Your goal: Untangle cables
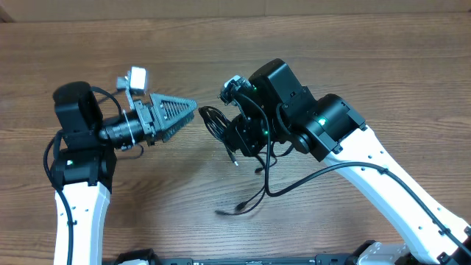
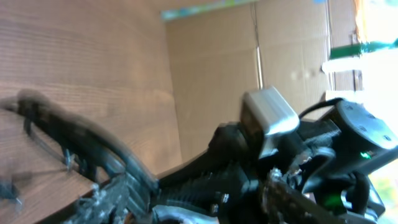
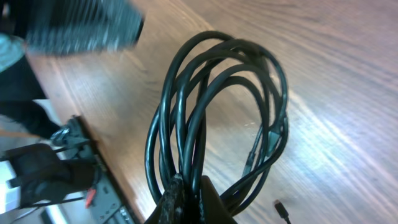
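**A:** What has the right end effector [image 3: 189, 202] got?

**B:** Its fingers are pinched tight on the cables [image 3: 174, 112]. They grip the black coil at one end, and the loops fan away from the fingertips over the tabletop [image 1: 353, 59]. I cannot tell whether the far loops touch the wood.

**A:** And the arm behind it?

**B:** The wrist is folded in, with the fingers pointing towards the middle of the tabletop. Behind it sits a bulky black joint showing a green light. From there the white link runs back to the near right corner.

**A:** Is all of the cable in the coil?

**B:** No. A loose strand [image 1: 246, 206] hangs off the coil and curls through the air towards the near edge, where its plug end dangles.

**A:** What about the left end effector [image 1: 193, 107]?

**B:** It is turned on its side, so from overhead the ribbed fingers stack into one wedge. Its wrist view is blurred too, so I cannot tell how far apart they stand. The tip points right at the coil, just beside it but apart.

**A:** And its arm?

**B:** The forearm lies level, running rightward. It bends sharply at a black joint, and the white link comes up from the near left edge.
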You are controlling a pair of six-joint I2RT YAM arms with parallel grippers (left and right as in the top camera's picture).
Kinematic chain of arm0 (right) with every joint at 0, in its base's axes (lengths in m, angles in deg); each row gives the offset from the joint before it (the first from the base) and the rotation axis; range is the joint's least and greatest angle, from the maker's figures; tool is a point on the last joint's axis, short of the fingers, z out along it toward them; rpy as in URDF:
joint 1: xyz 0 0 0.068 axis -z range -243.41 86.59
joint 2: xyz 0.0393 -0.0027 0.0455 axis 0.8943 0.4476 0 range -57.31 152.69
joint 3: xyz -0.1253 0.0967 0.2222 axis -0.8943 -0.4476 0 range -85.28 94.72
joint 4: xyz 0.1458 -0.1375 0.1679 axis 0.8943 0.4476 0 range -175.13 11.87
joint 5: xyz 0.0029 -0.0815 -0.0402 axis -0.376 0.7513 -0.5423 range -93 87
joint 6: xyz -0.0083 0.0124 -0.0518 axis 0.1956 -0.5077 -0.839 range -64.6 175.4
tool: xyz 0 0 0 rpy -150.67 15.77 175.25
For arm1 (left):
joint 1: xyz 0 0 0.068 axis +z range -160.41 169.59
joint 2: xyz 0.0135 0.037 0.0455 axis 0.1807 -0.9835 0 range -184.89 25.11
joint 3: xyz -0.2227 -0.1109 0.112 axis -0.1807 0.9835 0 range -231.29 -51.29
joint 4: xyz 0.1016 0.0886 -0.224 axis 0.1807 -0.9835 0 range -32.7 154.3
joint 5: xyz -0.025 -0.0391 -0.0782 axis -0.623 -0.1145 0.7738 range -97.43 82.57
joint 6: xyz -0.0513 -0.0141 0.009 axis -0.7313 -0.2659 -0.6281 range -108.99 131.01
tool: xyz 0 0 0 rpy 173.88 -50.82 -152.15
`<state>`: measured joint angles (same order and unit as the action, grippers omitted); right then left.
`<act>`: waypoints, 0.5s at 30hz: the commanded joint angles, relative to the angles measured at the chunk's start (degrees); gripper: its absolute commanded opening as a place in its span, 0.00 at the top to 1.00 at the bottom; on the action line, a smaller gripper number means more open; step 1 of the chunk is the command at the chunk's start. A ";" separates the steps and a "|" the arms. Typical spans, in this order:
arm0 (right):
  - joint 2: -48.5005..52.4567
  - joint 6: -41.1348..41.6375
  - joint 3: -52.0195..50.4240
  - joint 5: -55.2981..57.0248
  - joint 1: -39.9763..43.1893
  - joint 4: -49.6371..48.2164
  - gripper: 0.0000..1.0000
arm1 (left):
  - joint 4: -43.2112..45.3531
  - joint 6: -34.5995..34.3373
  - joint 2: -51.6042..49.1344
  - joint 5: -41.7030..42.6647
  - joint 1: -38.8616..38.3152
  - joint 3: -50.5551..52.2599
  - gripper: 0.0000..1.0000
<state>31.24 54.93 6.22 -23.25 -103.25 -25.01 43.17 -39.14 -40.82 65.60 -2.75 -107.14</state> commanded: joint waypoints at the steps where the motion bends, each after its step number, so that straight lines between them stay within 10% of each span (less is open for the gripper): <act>1: -1.44 -1.55 1.90 2.84 0.04 -1.81 0.96 | -6.80 1.29 0.02 -1.31 0.28 -0.11 0.36; 15: -1.44 -1.31 1.90 -2.78 -0.55 -4.92 0.96 | -16.37 1.31 0.02 -8.48 0.20 -0.11 0.32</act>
<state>31.24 54.07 6.22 -23.07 -103.31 -28.99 26.76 -38.49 -40.82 58.81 -2.77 -107.08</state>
